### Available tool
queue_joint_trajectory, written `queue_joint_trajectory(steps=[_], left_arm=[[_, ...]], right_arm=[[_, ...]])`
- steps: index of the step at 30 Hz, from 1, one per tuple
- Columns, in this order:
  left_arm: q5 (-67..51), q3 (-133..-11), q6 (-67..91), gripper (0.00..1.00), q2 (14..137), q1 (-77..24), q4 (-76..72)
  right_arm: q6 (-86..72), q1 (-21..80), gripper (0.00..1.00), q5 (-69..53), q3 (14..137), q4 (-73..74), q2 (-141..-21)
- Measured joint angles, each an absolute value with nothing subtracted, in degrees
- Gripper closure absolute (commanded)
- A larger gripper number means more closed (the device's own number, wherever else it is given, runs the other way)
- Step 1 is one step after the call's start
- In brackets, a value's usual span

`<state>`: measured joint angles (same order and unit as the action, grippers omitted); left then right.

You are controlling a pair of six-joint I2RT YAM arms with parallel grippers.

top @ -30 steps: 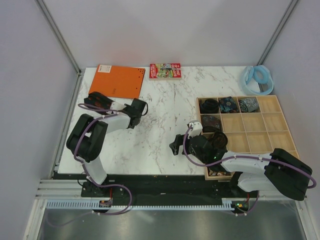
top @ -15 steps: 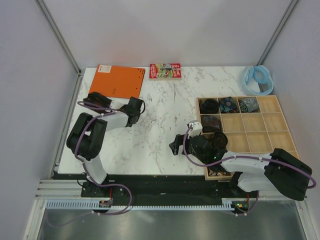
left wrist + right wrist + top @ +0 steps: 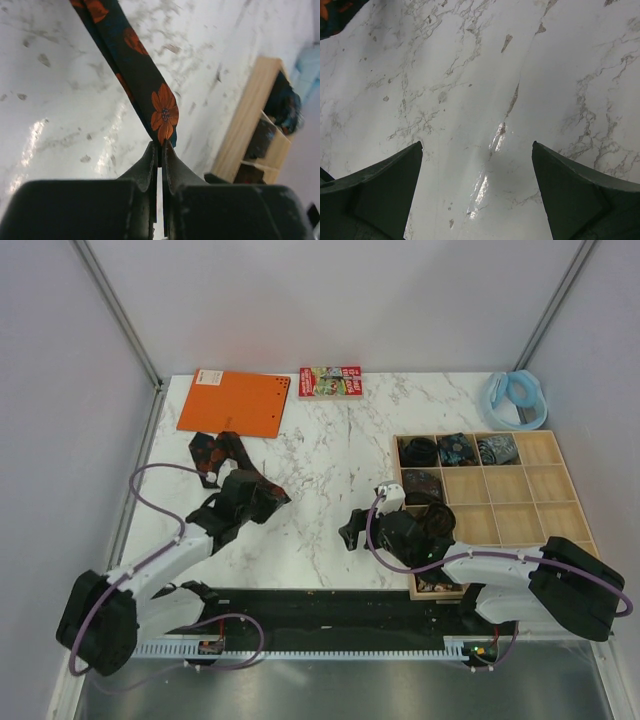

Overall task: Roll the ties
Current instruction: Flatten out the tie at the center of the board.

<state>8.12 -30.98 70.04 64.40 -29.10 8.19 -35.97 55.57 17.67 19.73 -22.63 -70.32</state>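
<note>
Our left gripper (image 3: 160, 150) clamps the tip of the flowered tie (image 3: 145, 85), whose length trails across the marble table (image 3: 330, 455) toward the orange notebook (image 3: 235, 402). Our right gripper (image 3: 476, 150) hangs spread wide over the marble, just beside the wooden tray (image 3: 560, 502) where coiled ties (image 3: 456, 449) sit.

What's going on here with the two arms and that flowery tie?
The left gripper is shut on the tip of the black fabric necktie with orange-red flowers, which trails away across the white marble table. The right gripper hangs open over bare marble, holding nothing. Several coiled ties sit in the wooden compartment tray.
</note>
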Motion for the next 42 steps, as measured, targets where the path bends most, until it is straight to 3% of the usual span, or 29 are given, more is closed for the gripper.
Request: queue_joint_trajectory(steps=[9,17,31,42], left_arm=[[-2.09,-31.55,65.21,0.98,34.11,-31.70,25.21],[-1.52,-54.35,61.23,0.98,29.93,-31.70,42.09],[11.05,-84.27,58.96,0.98,31.68,-31.70,54.61],[23.38,-88.82,59.13,0.98,24.38,-31.70,65.49]], right_arm=[[-36.01,55.57,0.02,17.87,20.05,-21.06,-70.76],[-36.69,55.57,0.02,16.71,29.63,-14.52,-76.36],[-47.97,55.66,0.02,4.08,71.33,-6.26,-104.66],[-52.90,55.59,0.09,-4.56,100.64,-1.19,-132.35]])
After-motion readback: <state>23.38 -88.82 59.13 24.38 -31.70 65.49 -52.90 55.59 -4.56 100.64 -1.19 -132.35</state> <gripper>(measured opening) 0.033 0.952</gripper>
